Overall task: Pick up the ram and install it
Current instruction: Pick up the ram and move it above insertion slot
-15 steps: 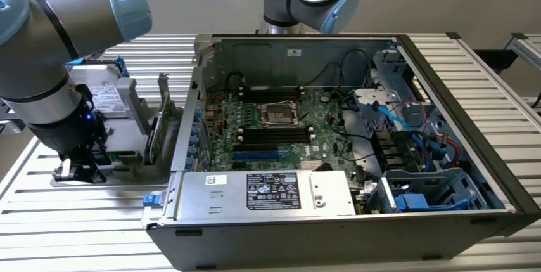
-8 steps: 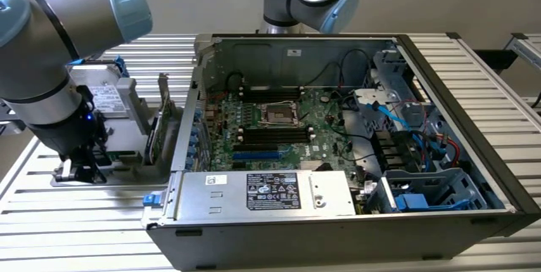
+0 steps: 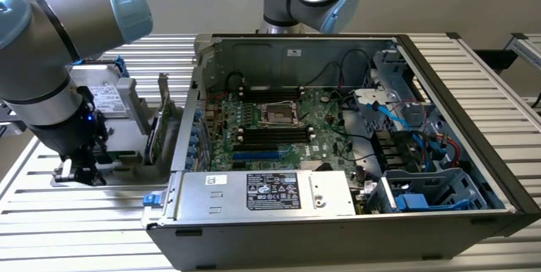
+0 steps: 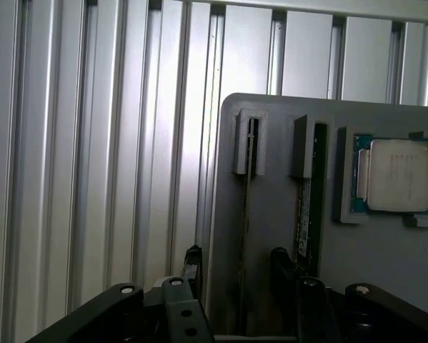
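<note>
Wrist view: we see the gripper (image 4: 236,275) open, the ram between its fingers (image 4: 192,264), close above the grey holder (image 4: 271,107). The ram (image 4: 304,214) stands on edge in a slot between the two fingers, with another stick just outside one.

The jaws line up on the ram's slot (image 4: 251,143). We judge that a close from this pose would miss the ram, or clip its face and tilt it in the slot. Main worry: a stick this thin could twist in the grip if grabbed off-centre.

Containers: the holder carries the ram in one slot and a processor chip (image 4: 398,175) in a square pocket, off to one side of the ram. In the exterior view the open computer case (image 3: 279,56) sits well apart from the gripper. It holds the motherboard (image 3: 287,126) with black memory slots (image 3: 270,136), cables and a power supply (image 3: 270,193).
</note>
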`<action>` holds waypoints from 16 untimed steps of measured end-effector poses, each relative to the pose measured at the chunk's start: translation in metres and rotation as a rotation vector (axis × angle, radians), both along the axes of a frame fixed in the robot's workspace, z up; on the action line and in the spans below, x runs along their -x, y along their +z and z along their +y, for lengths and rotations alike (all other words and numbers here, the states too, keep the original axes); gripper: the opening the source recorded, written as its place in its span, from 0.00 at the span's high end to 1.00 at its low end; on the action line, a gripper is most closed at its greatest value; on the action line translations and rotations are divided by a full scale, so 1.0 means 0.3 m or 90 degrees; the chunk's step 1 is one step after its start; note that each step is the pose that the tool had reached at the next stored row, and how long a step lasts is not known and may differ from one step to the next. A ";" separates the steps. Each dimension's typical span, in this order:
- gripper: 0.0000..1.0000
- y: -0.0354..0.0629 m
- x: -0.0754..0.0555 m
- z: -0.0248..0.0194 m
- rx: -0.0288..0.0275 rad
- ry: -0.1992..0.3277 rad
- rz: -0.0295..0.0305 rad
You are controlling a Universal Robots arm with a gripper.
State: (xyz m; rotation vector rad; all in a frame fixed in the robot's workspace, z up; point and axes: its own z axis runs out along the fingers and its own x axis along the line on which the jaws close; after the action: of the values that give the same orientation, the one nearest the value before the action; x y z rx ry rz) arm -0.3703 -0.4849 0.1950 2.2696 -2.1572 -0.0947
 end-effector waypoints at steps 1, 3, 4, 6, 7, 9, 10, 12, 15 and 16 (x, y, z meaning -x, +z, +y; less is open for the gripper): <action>0.49 -0.001 0.000 0.000 0.0000 0.000 0.0000; 0.51 -0.002 0.000 0.000 0.0000 0.000 0.0000; 0.58 -0.003 0.000 0.000 0.0000 0.000 0.0000; 0.70 -0.004 0.000 0.000 0.0000 0.000 0.0000; 0.76 -0.004 0.000 0.000 -0.0001 0.000 0.0000; 0.82 -0.004 0.000 0.000 0.0000 0.000 0.0000; 0.87 -0.004 0.000 0.000 0.0000 0.000 0.0000; 0.87 -0.004 0.000 0.000 0.0000 0.000 0.0000; 0.87 -0.004 0.000 0.000 0.0000 0.000 0.0000; 0.87 -0.004 0.000 0.000 0.0000 0.000 0.0000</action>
State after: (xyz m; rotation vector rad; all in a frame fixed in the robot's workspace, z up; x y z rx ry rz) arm -0.3703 -0.4849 0.1937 2.2696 -2.1572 -0.0947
